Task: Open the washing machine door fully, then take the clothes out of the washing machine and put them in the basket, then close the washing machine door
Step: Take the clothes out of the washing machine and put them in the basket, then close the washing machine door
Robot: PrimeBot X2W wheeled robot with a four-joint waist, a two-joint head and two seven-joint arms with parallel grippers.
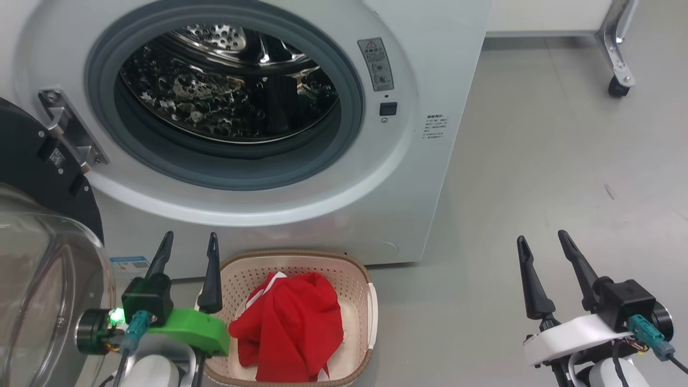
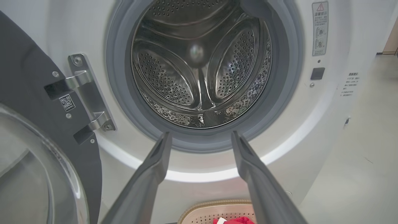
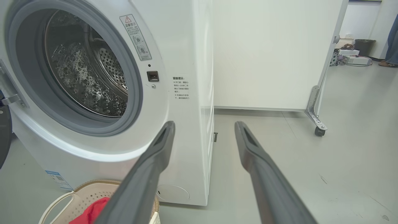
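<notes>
The white washing machine [image 1: 424, 80] stands before me with its steel drum [image 1: 231, 80] showing nothing inside. Its black door [image 1: 37, 172] with the clear glass bowl [image 1: 37, 279] is swung wide open at the left. The red clothes [image 1: 293, 325] lie heaped in the cream basket [image 1: 355, 274] on the floor below the opening. My left gripper [image 1: 188, 242] is open just left of the basket, fingers pointing at the machine, holding nothing. My right gripper [image 1: 543, 239] is open over bare floor at the right. In the left wrist view the drum [image 2: 199, 68] lies straight ahead.
Grey floor [image 1: 564, 177] spreads to the right of the machine. A white panel on a metal caster leg [image 1: 618, 70] stands at the back right. In the right wrist view a person's leg [image 3: 392, 40] and some boxes [image 3: 349, 56] show far off.
</notes>
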